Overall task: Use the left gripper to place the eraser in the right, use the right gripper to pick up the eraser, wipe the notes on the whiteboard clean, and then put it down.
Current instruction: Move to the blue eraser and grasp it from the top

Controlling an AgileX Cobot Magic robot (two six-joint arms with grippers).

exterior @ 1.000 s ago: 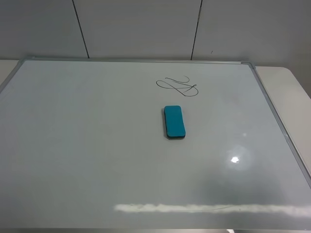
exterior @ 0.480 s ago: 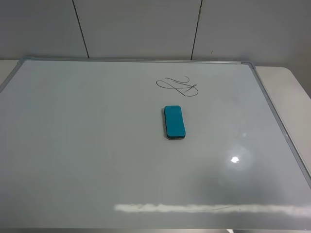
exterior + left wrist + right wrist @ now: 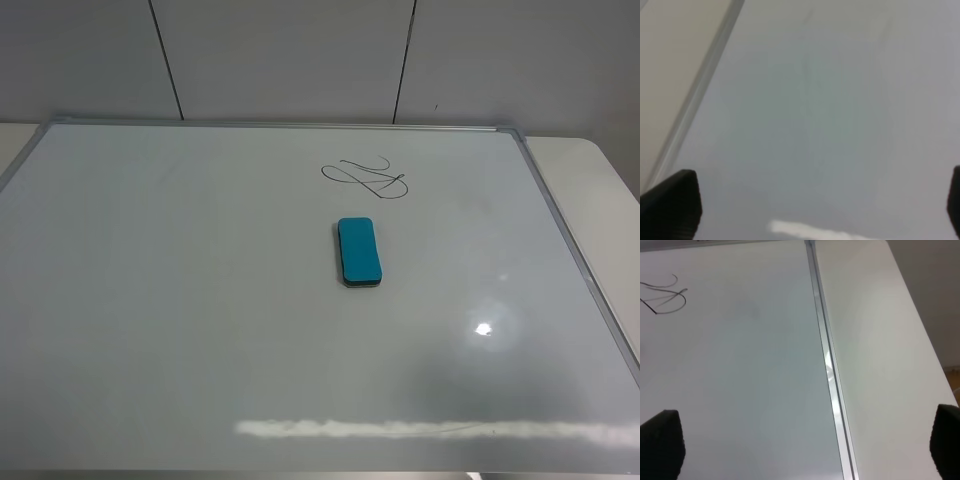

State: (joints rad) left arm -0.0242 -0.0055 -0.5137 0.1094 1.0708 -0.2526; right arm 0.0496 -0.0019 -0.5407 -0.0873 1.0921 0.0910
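Teal against glossy white: the eraser (image 3: 359,251) lies flat near the middle of the whiteboard (image 3: 150,300), a little toward its right edge. The notes (image 3: 365,178) sit just beyond it toward the far edge, near but not touching. I judge nothing of the task done yet: the scribble is whole, the eraser is untouched, and neither arm shows in the high view. My left gripper (image 3: 812,205) has its jaws wide apart and empty, over bare board near the left edge. My right gripper (image 3: 802,445) is likewise spread and empty, hanging above the frame (image 3: 827,365) at the right edge, with bare tabletop (image 3: 880,365) beyond. Everything is left: the left pick and hand-over, the wipe, the set-down. Room is generous, with bare board on every side of the eraser. Only the thin frame and the wall (image 3: 300,60) behind the far edge bound my moves.
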